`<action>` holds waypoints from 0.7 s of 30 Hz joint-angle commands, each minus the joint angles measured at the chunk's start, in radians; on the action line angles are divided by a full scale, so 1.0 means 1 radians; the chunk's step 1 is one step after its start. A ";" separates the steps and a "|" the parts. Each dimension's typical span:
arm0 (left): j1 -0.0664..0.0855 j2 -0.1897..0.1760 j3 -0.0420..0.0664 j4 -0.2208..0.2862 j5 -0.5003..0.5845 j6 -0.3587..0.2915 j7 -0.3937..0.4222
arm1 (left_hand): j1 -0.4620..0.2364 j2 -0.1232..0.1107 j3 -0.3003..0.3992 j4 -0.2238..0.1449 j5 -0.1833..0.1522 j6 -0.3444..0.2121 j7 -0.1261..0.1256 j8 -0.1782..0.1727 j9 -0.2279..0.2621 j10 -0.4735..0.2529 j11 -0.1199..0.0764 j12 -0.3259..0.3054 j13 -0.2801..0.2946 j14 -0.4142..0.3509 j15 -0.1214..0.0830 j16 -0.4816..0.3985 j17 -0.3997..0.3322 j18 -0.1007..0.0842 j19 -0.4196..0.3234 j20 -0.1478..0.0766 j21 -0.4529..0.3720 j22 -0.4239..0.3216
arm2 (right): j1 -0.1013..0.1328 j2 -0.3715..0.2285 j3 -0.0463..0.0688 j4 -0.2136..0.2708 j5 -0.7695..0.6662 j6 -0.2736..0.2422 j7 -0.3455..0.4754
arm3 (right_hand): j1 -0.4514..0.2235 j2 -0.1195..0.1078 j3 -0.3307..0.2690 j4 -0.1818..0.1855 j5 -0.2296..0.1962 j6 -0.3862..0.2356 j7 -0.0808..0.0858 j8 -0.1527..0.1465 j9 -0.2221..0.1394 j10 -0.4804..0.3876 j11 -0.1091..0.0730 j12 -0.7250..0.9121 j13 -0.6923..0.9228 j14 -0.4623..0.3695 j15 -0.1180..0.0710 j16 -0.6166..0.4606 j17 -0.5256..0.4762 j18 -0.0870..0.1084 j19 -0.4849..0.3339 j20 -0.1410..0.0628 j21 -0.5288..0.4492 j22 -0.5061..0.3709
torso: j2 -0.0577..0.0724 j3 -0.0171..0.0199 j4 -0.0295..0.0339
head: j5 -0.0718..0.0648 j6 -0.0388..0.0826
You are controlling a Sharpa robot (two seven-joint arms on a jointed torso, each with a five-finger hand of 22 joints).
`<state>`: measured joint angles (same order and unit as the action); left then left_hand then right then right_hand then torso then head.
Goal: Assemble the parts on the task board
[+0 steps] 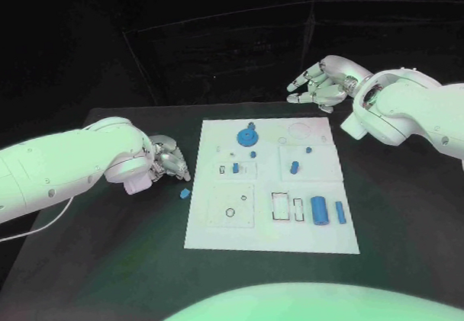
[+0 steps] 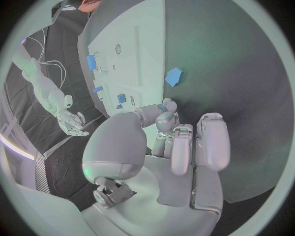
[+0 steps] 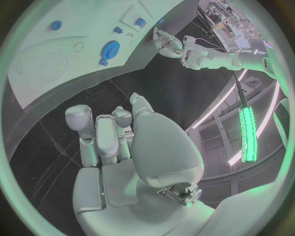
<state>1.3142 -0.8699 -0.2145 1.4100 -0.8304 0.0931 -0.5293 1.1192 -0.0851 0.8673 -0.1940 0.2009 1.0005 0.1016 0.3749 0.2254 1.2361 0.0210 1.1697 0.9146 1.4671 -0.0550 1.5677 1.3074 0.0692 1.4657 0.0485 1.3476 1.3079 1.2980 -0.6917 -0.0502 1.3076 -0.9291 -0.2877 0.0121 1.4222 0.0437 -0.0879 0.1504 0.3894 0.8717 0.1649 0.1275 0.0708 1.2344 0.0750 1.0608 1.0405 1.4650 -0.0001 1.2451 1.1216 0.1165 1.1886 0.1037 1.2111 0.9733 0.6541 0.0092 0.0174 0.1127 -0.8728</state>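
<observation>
Several blue parts seated on the board (image 1: 223, 230); my left hand (image 1: 167, 158) holds nothing, a loose block (image 1: 185, 192) just beyond my fingertips; my right hand (image 1: 315, 83) is open, empty.

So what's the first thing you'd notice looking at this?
The white task board in the middle of the black table, dotted with blue parts, including a round blue gear near its far end. One small blue part lies off the board, beside the left hand.

Overhead head view, two wrist fisheyes
</observation>
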 commanded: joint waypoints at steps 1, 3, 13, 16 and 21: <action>0.001 0.001 0.000 -0.001 0.009 -0.015 0.016 | -0.014 -0.005 -0.031 0.003 -0.006 0.004 0.004 -0.005 -0.001 -0.006 0.000 -0.007 -0.013 0.104 0.008 0.003 0.263 -0.010 0.018 0.009 -0.008 0.085 | 0.002 0.000 0.001 0.002 0.004 0.004 0.009 | 0.009 -0.002 -0.006 0.002 0.005 -0.008 0.000 0.006 -0.002 -0.003 -0.002 -0.004 -0.001 0.018 -0.005 -0.003 0.001 0.007 0.006 0.002 -0.006 -0.002 | 0.000 0.0004 0.0006 | -0.001 0.000; 0.001 -0.001 0.000 -0.001 0.009 -0.019 0.024 | -0.019 -0.019 -0.094 0.006 -0.010 0.007 0.001 -0.004 0.001 -0.001 -0.001 -0.003 -0.010 0.104 0.008 0.003 0.263 -0.009 0.018 0.011 -0.011 0.083 | 0.002 0.000 0.001 0.002 0.004 0.005 0.009 | 0.010 -0.003 -0.006 0.002 0.008 -0.008 0.000 0.006 -0.002 -0.004 -0.002 -0.005 -0.002 0.018 -0.005 -0.004 0.000 0.007 0.005 0.002 -0.007 -0.002 | 0.000 0.0004 0.0008 | -0.001 0.000; 0.000 -0.075 -0.001 0.068 -0.187 -0.155 0.400 | 0.078 -0.054 -0.364 -0.003 -0.145 -0.027 0.001 -0.035 -0.017 -0.237 0.000 -0.221 -0.299 0.024 0.015 -0.101 0.090 0.074 -0.166 0.015 -0.420 -0.203 | 0.002 -0.005 0.001 0.004 0.006 0.006 0.012 | 0.010 -0.003 -0.006 0.002 0.008 -0.008 0.000 0.006 -0.002 -0.004 -0.002 -0.005 -0.002 0.018 -0.005 -0.004 0.000 0.007 0.005 0.002 -0.007 -0.002 | -0.002 0.0005 0.0035 | 0.004 0.000; -0.001 -0.108 -0.002 0.098 -0.290 -0.206 0.530 | 0.086 -0.068 -0.406 0.001 -0.146 -0.050 0.005 -0.053 -0.031 -0.273 0.005 -0.261 -0.328 -0.025 0.018 -0.160 0.005 0.092 -0.216 0.021 -0.534 -0.281 | 0.002 -0.007 0.001 0.004 0.006 0.006 0.012 | 0.010 -0.003 -0.006 0.002 0.008 -0.008 0.000 0.006 -0.002 -0.004 -0.002 -0.005 -0.002 0.018 -0.005 -0.004 0.000 0.007 0.005 0.002 -0.007 -0.002 | -0.002 -0.0001 0.0058 | 0.006 0.000; -0.002 -0.149 -0.011 0.135 -0.455 -0.256 0.656 | 0.088 -0.095 -0.496 0.015 -0.154 -0.047 0.002 -0.059 -0.040 -0.280 0.003 -0.276 -0.349 -0.084 0.018 -0.232 -0.088 0.114 -0.282 0.023 -0.686 -0.384 | 0.002 -0.008 0.001 0.003 0.006 0.007 0.013 | 0.010 -0.003 -0.006 0.002 0.008 -0.008 0.000 0.006 -0.002 -0.004 -0.002 -0.005 -0.002 0.018 -0.005 -0.004 0.000 0.007 0.005 0.002 -0.007 -0.002 | -0.004 -0.0007 0.0087 | 0.011 0.000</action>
<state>1.3122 -1.0166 -0.2259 1.5380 -1.1182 -0.0859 -0.0464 1.2029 -0.1767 0.3779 -0.1803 0.0502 0.9554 0.1070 0.3222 0.1864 0.9695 0.0357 0.8974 0.5672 1.3877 -0.0378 1.3386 1.2228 0.1703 1.1887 0.0715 0.6682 0.9282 1.2980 -0.6998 -0.0502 1.3093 -0.9270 -0.2860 0.0148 1.4222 0.0437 -0.0879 0.1504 0.3937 0.8717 0.1649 0.1275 0.0708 1.2344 0.0750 1.0608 1.0394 1.4650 -0.0001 1.2452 1.1216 0.1165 1.1886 0.1037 1.2111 0.9723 0.6518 0.0091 0.0229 0.1225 -0.8728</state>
